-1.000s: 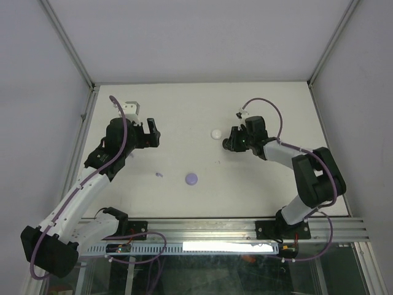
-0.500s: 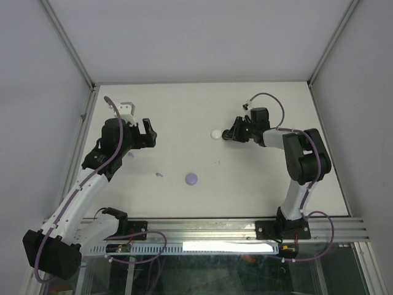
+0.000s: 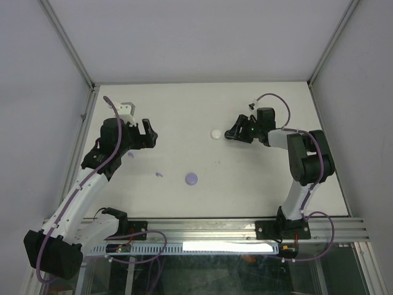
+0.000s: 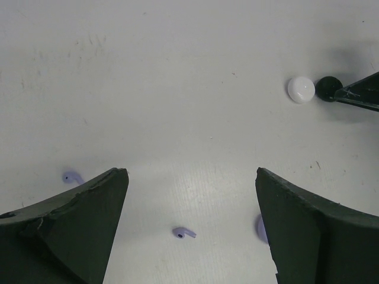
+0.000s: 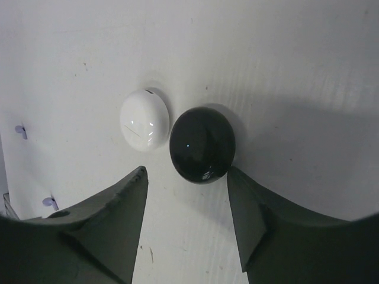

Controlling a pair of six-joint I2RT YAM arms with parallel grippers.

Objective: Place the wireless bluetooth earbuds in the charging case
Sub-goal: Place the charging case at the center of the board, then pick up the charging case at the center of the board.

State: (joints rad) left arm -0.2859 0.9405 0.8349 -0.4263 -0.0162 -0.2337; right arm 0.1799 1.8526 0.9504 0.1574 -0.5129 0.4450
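The left end effector (image 4: 190, 176) hangs released, its jaws spread wide with nothing between them. A lavender earbud (image 4: 183, 233) lies on the bench (image 4: 177, 89) in the gap between its fingers. A second earbud (image 4: 71, 177) lies just outside the finger on the left of the wrist view, and the lavender case (image 4: 261, 228) peeks from behind the other finger. The right end effector (image 5: 186, 174) is also released, jaws parted. The black case (image 5: 202, 145) sits just beyond its fingertips, with the white case (image 5: 145, 123) just beside it. Both earbuds lie well apart from this end effector.
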